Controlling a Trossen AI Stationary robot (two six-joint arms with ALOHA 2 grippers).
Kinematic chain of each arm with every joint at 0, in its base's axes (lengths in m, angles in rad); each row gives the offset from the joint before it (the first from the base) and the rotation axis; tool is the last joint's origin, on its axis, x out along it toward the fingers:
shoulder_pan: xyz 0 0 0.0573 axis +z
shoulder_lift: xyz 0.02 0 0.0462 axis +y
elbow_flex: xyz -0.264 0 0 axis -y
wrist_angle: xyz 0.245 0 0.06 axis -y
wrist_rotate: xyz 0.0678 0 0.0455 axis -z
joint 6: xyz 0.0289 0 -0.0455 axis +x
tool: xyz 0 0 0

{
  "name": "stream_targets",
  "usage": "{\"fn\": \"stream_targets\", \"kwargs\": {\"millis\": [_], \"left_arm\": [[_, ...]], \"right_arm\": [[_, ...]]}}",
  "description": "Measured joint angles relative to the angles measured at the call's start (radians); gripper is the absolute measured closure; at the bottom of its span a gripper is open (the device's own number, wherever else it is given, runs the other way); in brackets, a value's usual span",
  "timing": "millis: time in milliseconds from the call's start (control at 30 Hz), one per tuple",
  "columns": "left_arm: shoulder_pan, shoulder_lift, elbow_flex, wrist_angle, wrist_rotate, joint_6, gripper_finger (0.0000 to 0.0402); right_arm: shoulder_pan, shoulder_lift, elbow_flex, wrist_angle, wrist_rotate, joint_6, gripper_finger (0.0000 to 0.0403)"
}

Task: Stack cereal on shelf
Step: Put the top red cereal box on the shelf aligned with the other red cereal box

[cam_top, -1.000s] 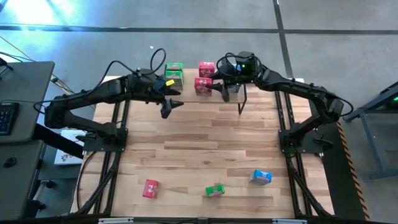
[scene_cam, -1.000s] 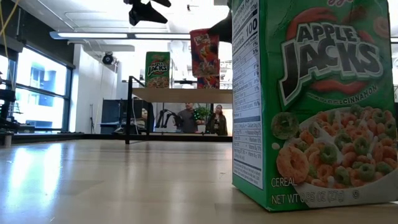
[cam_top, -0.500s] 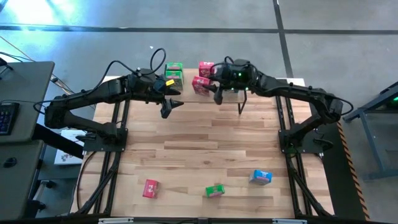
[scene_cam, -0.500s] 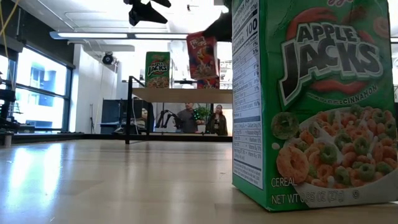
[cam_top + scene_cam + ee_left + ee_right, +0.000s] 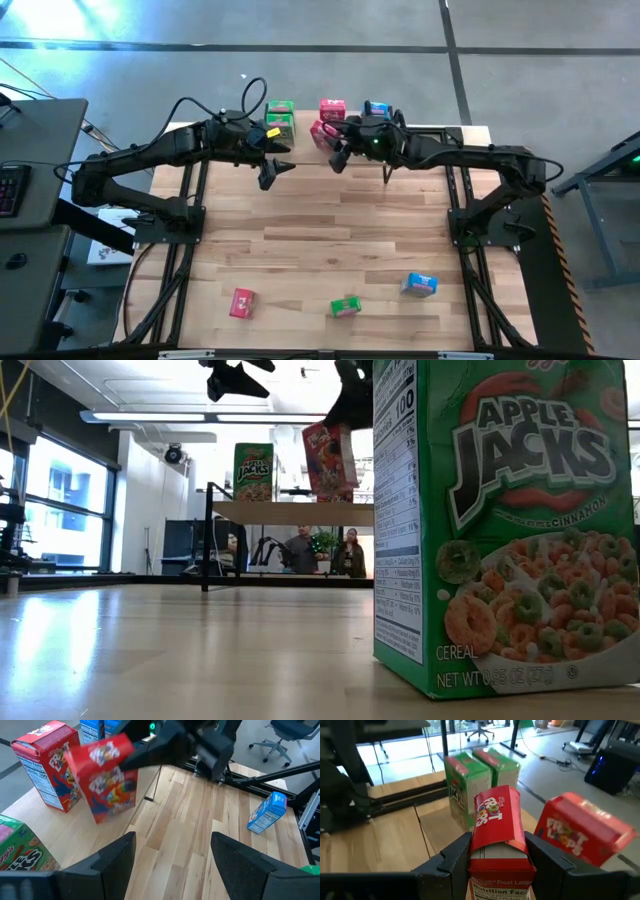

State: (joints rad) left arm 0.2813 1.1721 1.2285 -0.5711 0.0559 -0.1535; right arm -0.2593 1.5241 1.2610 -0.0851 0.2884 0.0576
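Left arm reaches in from the table's left side. Left gripper (image 5: 270, 172) hangs over the far part of the wooden tabletop (image 5: 330, 250), just in front of the shelf; its two dark fingers (image 5: 115, 857) stand wide apart with nothing between them.

Shelf: low stand with light wooden top board (image 5: 300, 147) and thin black metal legs (image 5: 387, 165), at the far edge of the table. At its left end, two green printed cardboard cereal boxes (image 5: 280, 118) stand upright side by side, touching. Right of them, one red-pink printed cardboard cereal box (image 5: 332, 107) stands upright on the board.

Right gripper (image 5: 336, 157) is over the shelf's middle, closed narrow on a second red-pink cardboard cereal box (image 5: 497, 827), gripped by its two side faces. Held box is tilted and clear of the board in the low view, near the standing red-pink box, not touching it. Further right on the shelf, blue printed cardboard cereal boxes (image 5: 376, 108) are partly hidden by the right arm; count cannot be told.

Near edge of the tabletop, well apart from the shelf, left to right: a third red-pink cereal box (image 5: 242, 302), a third green cereal box (image 5: 345, 306), a lone blue cereal box (image 5: 419, 284). The green one stands upright close to the low camera.

Two people (image 5: 322, 552) show in the room beyond the table.
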Motion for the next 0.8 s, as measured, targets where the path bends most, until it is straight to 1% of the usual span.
{"fn": "stream_targets", "kwargs": {"millis": [100, 267, 533, 800], "left_arm": [[0.000, 0.000, 0.000, 0.000, 0.000, 0.000, 0.0153], [0.000, 0.000, 0.000, 0.000, 0.000, 0.000, 0.0153], [0.000, 0.000, 0.000, 0.000, 0.000, 0.000, 0.0153], [-0.001, 0.000, 0.000, 0.000, 0.000, -0.001, 0.0153]], "right_arm": [[0.006, 0.023, 0.000, 0.000, 0.002, 0.017, 0.0247], [0.020, 0.034, 0.000, 0.031, 0.052, 0.014, 0.0247], [0.017, 0.034, 0.000, 0.035, 0.053, 0.014, 0.0247], [0.017, 0.035, 0.000, -0.014, 0.052, 0.040, 0.0247]]}}
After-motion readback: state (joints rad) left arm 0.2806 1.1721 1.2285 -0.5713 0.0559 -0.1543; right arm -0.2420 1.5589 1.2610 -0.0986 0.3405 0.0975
